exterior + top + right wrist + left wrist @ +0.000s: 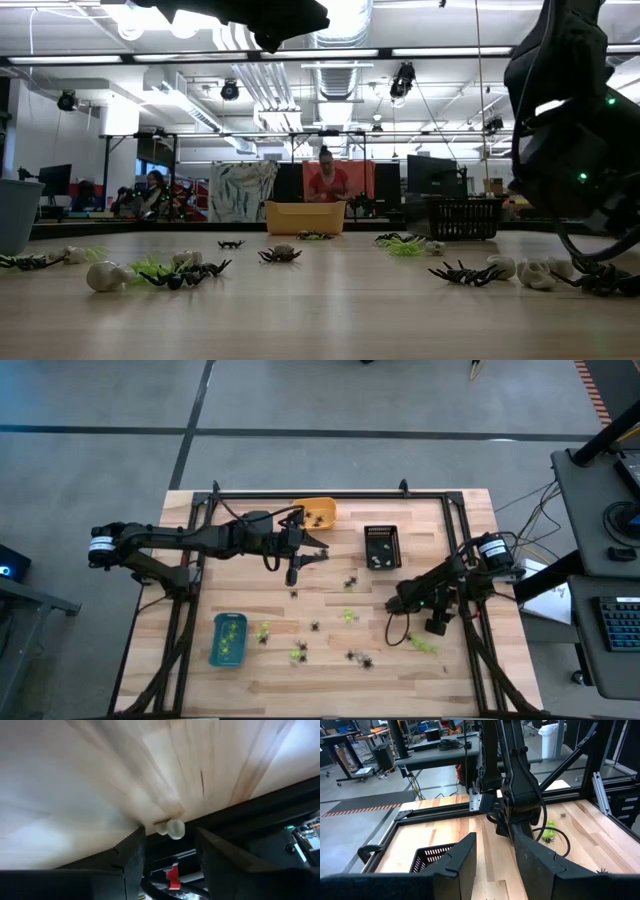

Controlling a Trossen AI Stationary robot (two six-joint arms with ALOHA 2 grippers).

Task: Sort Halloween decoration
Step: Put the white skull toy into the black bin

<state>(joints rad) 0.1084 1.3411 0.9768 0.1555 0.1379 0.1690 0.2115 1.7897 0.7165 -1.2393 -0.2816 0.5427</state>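
**Trinkets scattered mid-table, both grippers empty**

On the table's left side, the blue tray (pixel 228 639) lay near the front edge with lime-green pieces in it. Above it, the left arm reached across toward the middle, and the left gripper (pixel 293 571) hung over black spider shapes just in front of the orange tray (pixel 318 512); in its wrist view the two fingers (pixel 461 857) stood well apart with nothing between them.

Across the middle, the Halloween decoration (pixel 349 615) was strewn over the wood: lime-green bits, black spider shapes and a few whitish ones, loose and mostly apart from one another. The black tray (pixel 382 546) sat toward the back, right of the orange one, holding some whitish pieces.

At the right, the right gripper (pixel 397 603) was low over the table beside the scatter. Its jaws were parted and held nothing; a small whitish trinket (pixel 174 828) lay on the wood just beyond its fingertips.
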